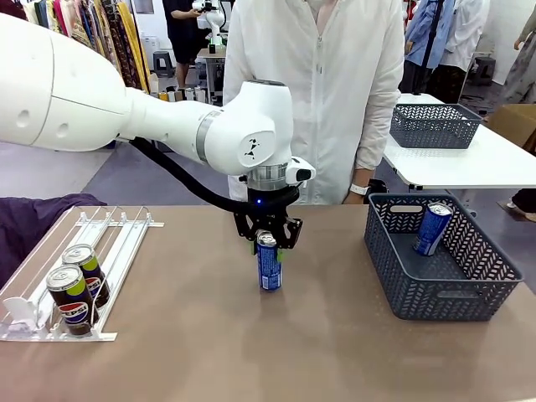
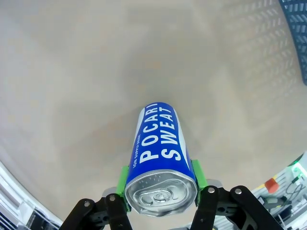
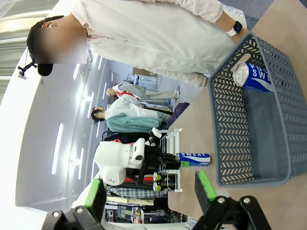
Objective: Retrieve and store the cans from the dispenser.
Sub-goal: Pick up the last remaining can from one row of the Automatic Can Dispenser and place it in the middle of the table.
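A blue-and-white can (image 1: 269,266) stands upright at mid-table, its base on or just above the tabletop. My left gripper (image 1: 268,243) comes down from above and is shut on its upper part. In the left wrist view the green pads (image 2: 123,178) press both sides of this can (image 2: 160,143) just below its silver top. The white wire dispenser (image 1: 117,223) lies at the left with two black and yellow-green Pepsi cans (image 1: 87,266) (image 1: 70,297) near its front stop. My right gripper (image 3: 149,191) is open and holds nothing, off to the side of the basket.
A dark grey mesh basket (image 1: 456,293) sits at the right with one blue can (image 1: 432,228) leaning inside. A purple cloth (image 1: 33,222) lies at the far left. A person in white stands at the far edge. A second basket (image 1: 435,126) rests on a farther table.
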